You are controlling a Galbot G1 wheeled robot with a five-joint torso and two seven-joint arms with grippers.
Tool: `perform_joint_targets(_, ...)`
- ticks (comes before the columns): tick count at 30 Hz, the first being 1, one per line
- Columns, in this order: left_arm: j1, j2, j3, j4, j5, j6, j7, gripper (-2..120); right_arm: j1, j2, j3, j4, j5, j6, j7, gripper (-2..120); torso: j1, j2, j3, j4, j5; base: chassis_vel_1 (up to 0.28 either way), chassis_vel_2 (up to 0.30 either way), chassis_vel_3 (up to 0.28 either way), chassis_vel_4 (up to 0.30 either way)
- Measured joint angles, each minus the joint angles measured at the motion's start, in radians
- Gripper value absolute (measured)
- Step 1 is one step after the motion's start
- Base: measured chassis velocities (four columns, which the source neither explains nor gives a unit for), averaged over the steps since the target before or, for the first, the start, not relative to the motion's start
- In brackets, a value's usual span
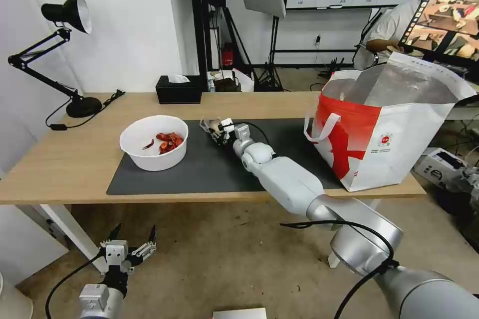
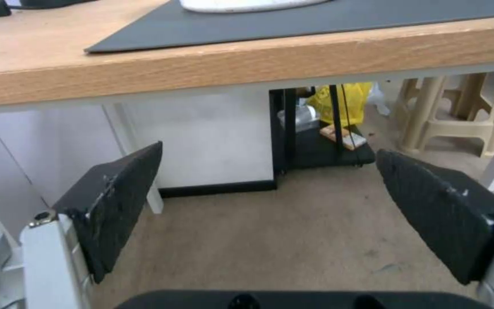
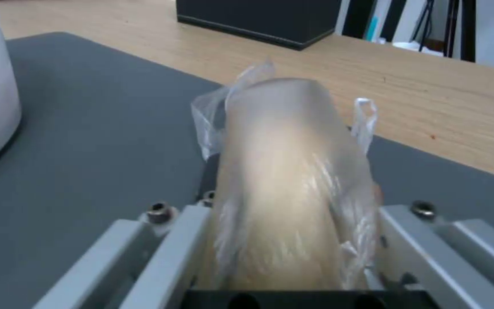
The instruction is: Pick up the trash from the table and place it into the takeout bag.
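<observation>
Right gripper (image 1: pixel 218 132): a knotted clear bag with a beige lump (image 3: pixel 284 180) is being clamped between its jaws, low over the bench mat (image 1: pixel 199 169). Left gripper (image 1: pixel 133 241): being held wide, empty, below bench edge. Risk: slippery film is likely slipping free before reaching the takeout bag (image 1: pixel 394 144).

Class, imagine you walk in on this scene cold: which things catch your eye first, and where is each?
The takeout bag, red and white with foil lining, stands open at the table's right end. Mid-table, the right gripper is shut on a small clear bag holding a beige lump, over the dark mat. Left of it sits a white bowl of red scraps, while the left gripper hangs open below the table edge.
</observation>
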Motion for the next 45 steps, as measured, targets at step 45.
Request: perform_joint_targets(45,0.004,0.022,0.019,-0.122,0.003,0.04,-0.005,100,-0.324,-0.846,0.472,1.282,0.164,-0.096,0.47,7,0.0,0.0,0.0,-0.0001,0.0001,0.0,0.0,0.0,0.0)
